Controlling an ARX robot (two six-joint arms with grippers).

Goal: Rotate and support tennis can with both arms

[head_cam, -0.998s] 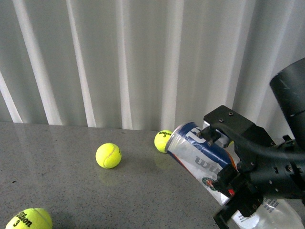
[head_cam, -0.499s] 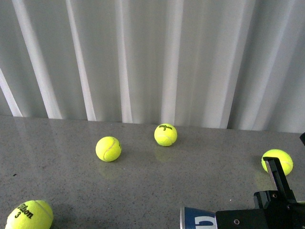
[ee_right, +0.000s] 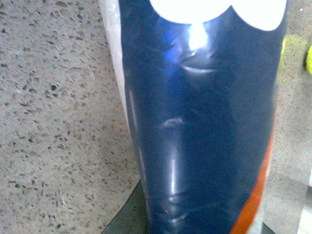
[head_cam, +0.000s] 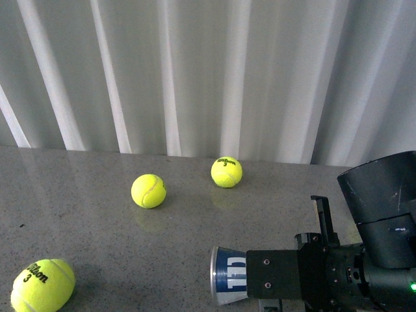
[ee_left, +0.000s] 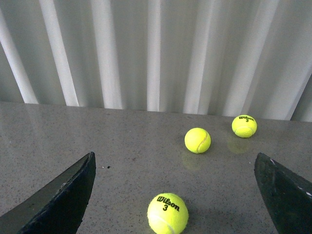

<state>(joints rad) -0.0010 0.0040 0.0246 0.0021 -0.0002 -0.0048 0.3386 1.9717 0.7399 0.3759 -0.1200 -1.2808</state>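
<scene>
Nearest, at about 5 o'clock in the front view, the tennis can point(head_cam: 228, 276) lies level, its silver-rimmed end pointing toward 9 o'clock. The right gripper point(head_cam: 276, 276) is closed around its body, and the right arm point(head_cam: 380, 221) fills the corner behind. The right wrist view shows the can's navy, white and orange label close up over the speckled surface.

The left gripper point(ee_left: 174, 163) is spread wide and holds nothing. Its two dark fingers point(ee_left: 63, 195) sit at either side of the left wrist view.

The table point(head_cam: 97, 240) is grey, speckled and glossy. Behind it, at 12 o'clock, hangs a pale pleated curtain point(head_cam: 195, 78).

Half a second ago only the can's end showed at the bottom edge. Now it sits higher and further toward 9 o'clock, and more of the arm is in view. A ball seen then at 3 o'clock is now covered by the arm.

Count: one can, two grippers and four yellow balls, one covered by the arm. The nearest ball point(head_cam: 42, 286), marked with a 3, is at 7 o'clock. The middle ball point(head_cam: 149, 190) is beyond it. The far ball point(head_cam: 226, 171) lies at 2 o'clock from the middle one, near the curtain.
</scene>
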